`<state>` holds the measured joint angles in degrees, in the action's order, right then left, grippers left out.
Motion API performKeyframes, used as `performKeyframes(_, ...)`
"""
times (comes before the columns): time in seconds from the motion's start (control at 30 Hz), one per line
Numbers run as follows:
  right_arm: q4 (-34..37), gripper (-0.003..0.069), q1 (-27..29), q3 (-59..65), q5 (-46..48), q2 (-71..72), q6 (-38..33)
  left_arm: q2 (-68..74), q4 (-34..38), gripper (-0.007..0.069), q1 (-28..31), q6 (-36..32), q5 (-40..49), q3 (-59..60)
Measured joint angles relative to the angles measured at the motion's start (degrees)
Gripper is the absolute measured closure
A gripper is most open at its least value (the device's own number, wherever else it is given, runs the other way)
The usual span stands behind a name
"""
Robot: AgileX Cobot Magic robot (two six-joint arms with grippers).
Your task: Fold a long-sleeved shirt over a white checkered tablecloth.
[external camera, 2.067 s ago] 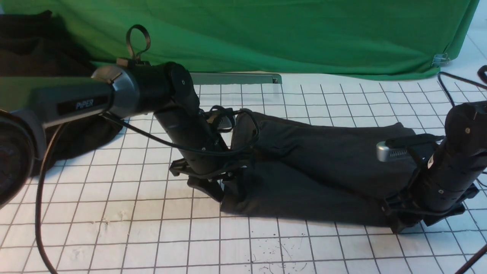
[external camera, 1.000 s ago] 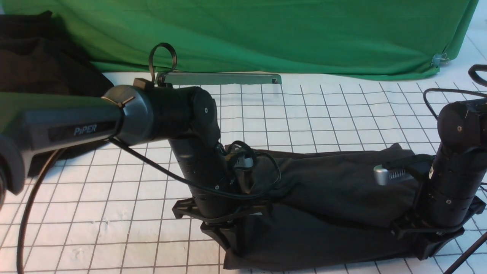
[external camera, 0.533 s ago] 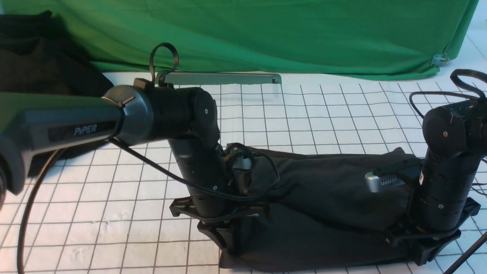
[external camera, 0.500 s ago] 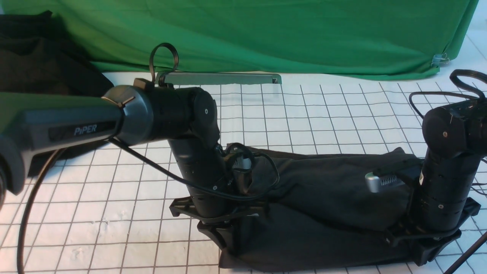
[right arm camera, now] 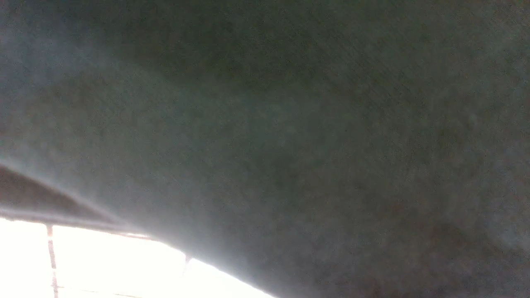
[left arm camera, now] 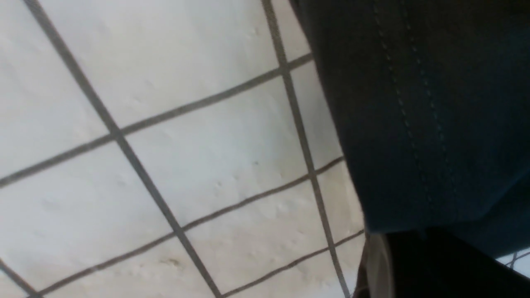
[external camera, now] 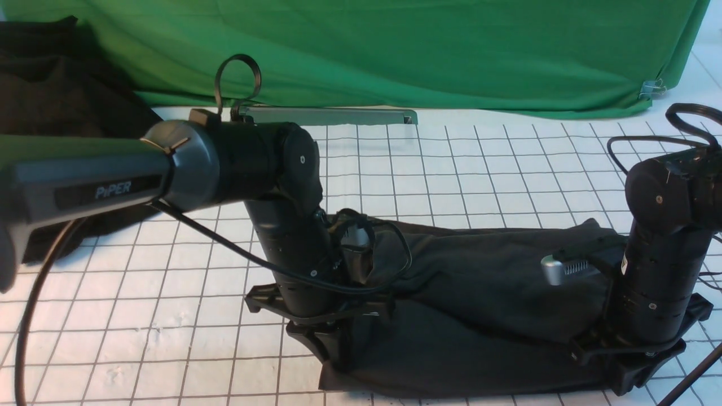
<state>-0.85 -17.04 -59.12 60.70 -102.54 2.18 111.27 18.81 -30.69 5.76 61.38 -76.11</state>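
Observation:
The long-sleeved shirt lies as a long dark folded band across the white checkered tablecloth, near its front edge. My left gripper is down at the band's left near corner, shut on the shirt. In the left wrist view the stitched hem of the shirt runs into the jaws beside a pale fingertip. My right gripper is pressed down at the band's right near corner, its fingers hidden. Dark cloth of the shirt fills the right wrist view.
A heap of plain black cloth lies at the far left against the green backdrop. A grey metal bar rests along the backdrop's foot. A cable hangs from the left arm, and a dark rod crosses the lower right corner.
Both arms dragged the shirt's edge toward the near side of the table. Over the last second the right arm held still, and the left arm shifted slightly left.

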Motion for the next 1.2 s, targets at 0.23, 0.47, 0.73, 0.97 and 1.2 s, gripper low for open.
performKeyframes(0.23, -0.4, 0.0221, 0.0, -1.2, 2.4, 0.0, 1.6, -0.1, 0.4, 0.0557, 0.0, 0.2, 0.1, 0.0)
performKeyframes(0.47, -1.0, 0.0013, 0.0, -4.5, 7.8, 3.2, -0.2, -1.7, -0.4, 0.0303, 0.0, 1.4, 4.1, -2.2)
performKeyframes(0.73, -1.3, 0.0144, 0.0, -3.2, 8.1, 24.4, -0.4, -10.5, -6.4, 0.0074, 0.0, 1.5, 7.8, -2.9)
performKeyframes(0.97, -1.3, 0.0499, 0.0, 0.2, 6.8, 52.0, -1.2, -17.9, -8.1, 0.0087, 0.0, 1.5, 7.9, -2.9)
performKeyframes(1.2, 2.4, 0.0657, 0.0, 14.6, -10.5, 71.0, -3.3, -22.4, -9.5, 0.0309, 0.0, 1.5, 4.6, -2.9)
